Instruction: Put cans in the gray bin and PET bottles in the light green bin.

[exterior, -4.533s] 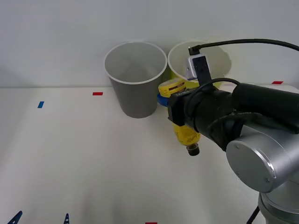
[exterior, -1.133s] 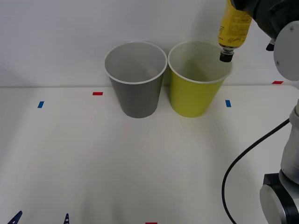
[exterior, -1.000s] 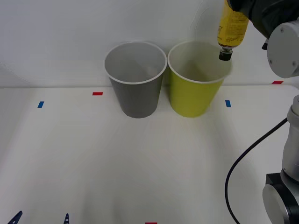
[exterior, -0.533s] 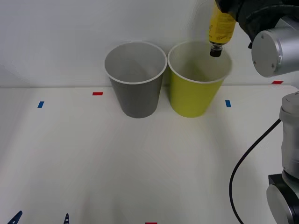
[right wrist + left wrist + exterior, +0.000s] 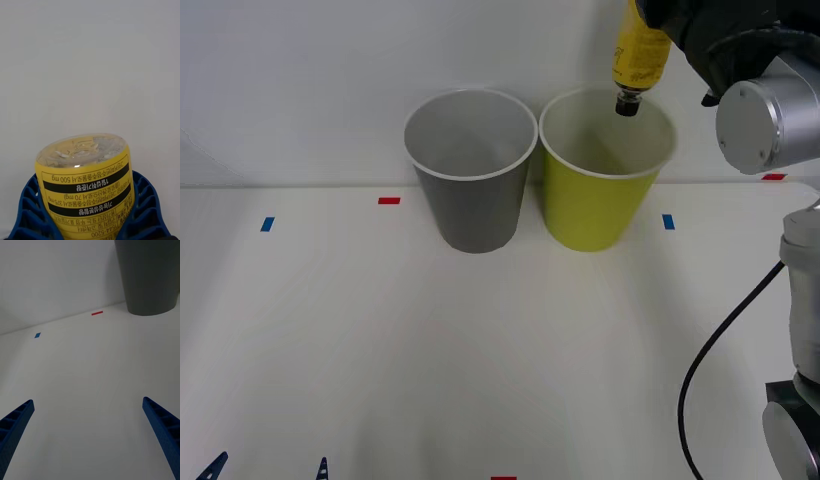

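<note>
- The PET bottle (image 5: 641, 48), slim and wrapped in a yellow label with black print, hangs cap-down over the light green bin (image 5: 600, 200); its dark cap sits just above the far part of the whitish rim.
- Our right hand (image 5: 90, 225) is clenched on the bottle, one blue ribbed finger (image 5: 26, 210) pressing each flank of the label, the clear base pointing up.
- The bottle's long axis runs nearly vertical, tipped slightly, so the cap points down into the bin's mouth.
- We judge that the coming move turns on this: the bin's opening lies directly below the bottle, so letting go should drop it inside, though the cap hangs toward the back rim, not the centre.
- The gray bin (image 5: 471, 170) stands just beside the green one, on its left, on the white tabletop (image 5: 430, 350).
- Our left hand (image 5: 90, 438) waits low over the tabletop, fingers spread wide and holding nothing, with the gray bin ahead of it.
</note>
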Motion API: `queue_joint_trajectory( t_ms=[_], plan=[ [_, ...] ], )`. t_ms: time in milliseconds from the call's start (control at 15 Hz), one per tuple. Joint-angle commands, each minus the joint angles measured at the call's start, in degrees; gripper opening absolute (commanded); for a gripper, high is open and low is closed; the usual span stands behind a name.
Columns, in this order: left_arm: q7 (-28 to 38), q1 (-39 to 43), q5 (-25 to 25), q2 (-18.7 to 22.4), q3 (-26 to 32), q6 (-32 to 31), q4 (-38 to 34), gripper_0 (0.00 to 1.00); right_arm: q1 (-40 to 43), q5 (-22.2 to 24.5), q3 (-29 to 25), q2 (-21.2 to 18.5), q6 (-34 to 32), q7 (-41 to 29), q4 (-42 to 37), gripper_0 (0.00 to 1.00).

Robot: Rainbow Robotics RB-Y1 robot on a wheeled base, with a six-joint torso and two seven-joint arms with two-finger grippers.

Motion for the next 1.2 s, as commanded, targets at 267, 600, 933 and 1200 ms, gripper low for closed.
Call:
queue_joint_trajectory(
  t_ms=[267,600,933,1200],
  plan=[
    [0.00,0.00,0.00,0.00,0.00,0.00,0.00,0.99,1.19,0.29,1.56,-0.17,-3.09,-0.18,-0.01,0.00],
    [0.00,0.00,0.00,0.00,0.00,0.00,0.00,0.99,1.19,-0.15,3.05,-1.05,-10.48,-0.18,4.92,0.00],
    [0.00,0.00,0.00,0.00,0.00,0.00,0.00,0.99,1.19,0.03,3.58,-1.23,-10.65,0.44,5.18,0.00],
    [0.00,0.00,0.00,0.00,0.00,0.00,0.00,1.00,1.19,0.12,3.76,-1.23,-10.65,0.87,5.18,0.78]
  ],
)
